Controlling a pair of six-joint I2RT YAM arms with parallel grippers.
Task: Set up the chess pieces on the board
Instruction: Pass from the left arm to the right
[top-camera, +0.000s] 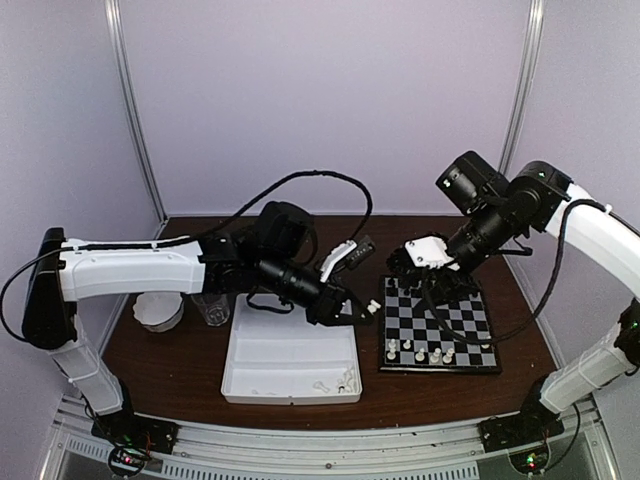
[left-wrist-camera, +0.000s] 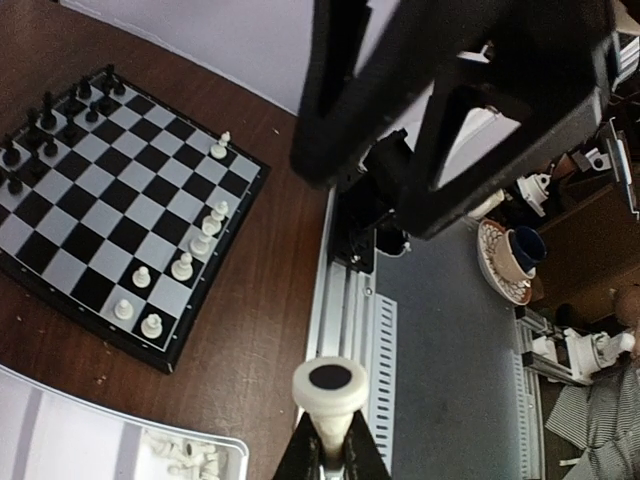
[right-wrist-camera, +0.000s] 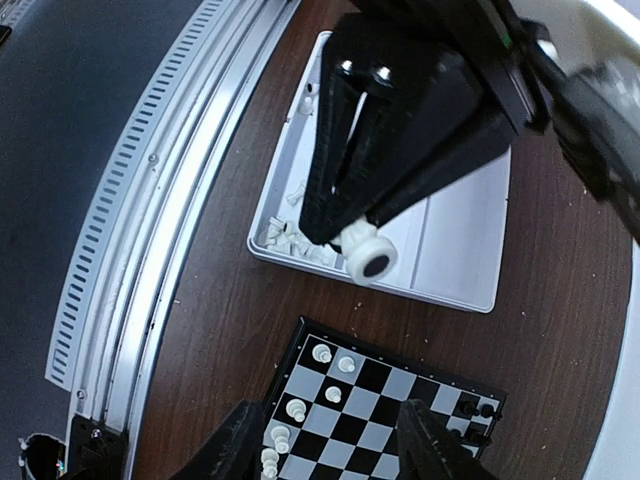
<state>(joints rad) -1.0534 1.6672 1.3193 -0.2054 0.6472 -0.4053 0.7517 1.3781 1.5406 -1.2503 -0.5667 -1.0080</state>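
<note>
Left gripper (left-wrist-camera: 330, 452) clenched on white chess piece (left-wrist-camera: 330, 388), near white tray (right-wrist-camera: 470, 270), right gripper (right-wrist-camera: 330, 445) released, empty, over board (right-wrist-camera: 385, 400)

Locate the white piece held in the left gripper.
Top view: the white piece is pinched in the left gripper, mid-table, between the white tray's right edge and the board's left edge.
</note>
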